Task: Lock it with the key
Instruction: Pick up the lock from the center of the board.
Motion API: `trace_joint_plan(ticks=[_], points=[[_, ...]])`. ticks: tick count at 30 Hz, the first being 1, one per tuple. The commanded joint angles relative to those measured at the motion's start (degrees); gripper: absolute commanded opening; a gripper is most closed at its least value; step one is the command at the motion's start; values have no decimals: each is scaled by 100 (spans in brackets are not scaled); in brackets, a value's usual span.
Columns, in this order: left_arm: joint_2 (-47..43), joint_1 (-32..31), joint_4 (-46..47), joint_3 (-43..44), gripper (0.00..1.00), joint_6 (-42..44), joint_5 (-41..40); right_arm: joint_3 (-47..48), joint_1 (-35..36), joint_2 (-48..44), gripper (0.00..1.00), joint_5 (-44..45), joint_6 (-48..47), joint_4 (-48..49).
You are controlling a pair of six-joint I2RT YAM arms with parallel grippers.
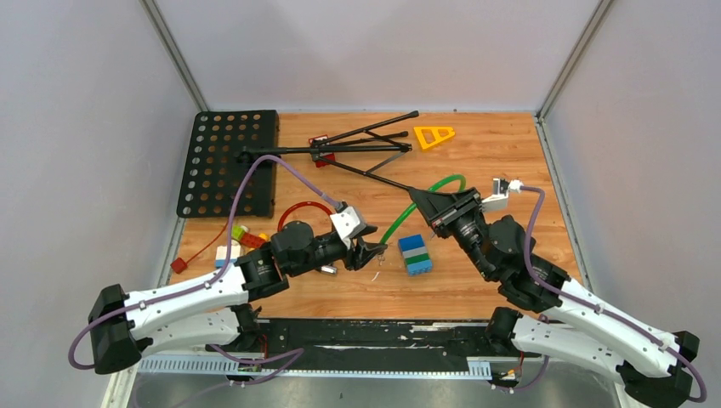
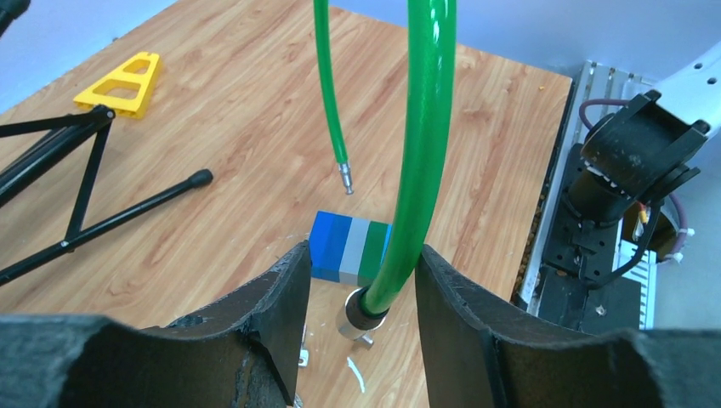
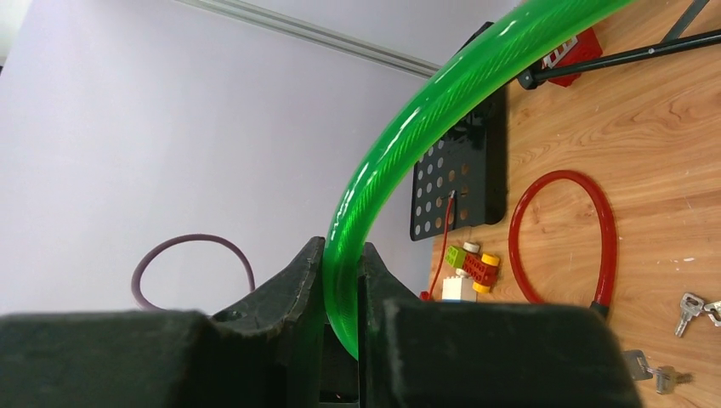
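Left gripper [image 2: 362, 251]: half open astride green cable lock [image 2: 422, 127] barrel [image 2: 361, 319], grasp pending
Right gripper [image 3: 340, 248]: clamped on its cable
Key [image 3: 690, 311]: next, after seating pin [image 2: 346, 180]

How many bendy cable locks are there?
2. The green lock is held in the right gripper; the red lock lies on the table, to the left. More may hide under the arms.

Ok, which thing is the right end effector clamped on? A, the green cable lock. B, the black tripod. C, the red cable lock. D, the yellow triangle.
A: in the right wrist view the right end effector pinches the green cable lock; the red cable lock lies on the table.
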Motion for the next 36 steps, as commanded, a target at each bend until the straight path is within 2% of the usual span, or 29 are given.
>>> trace_joint_plan(ticks=[1,15,30,36], points=[[74,-5,91,52,56,197,-122,10,1,-281,0,119,156,459],[633,-10,238,245,59,232,9,-46,3,-450,0,276,106,289],[809,-10,457,508,64,227,193,-105,-1,-551,0,532,145,215],[842,-19,461,502,63,207,226,-117,-1,-511,0,487,150,257]])
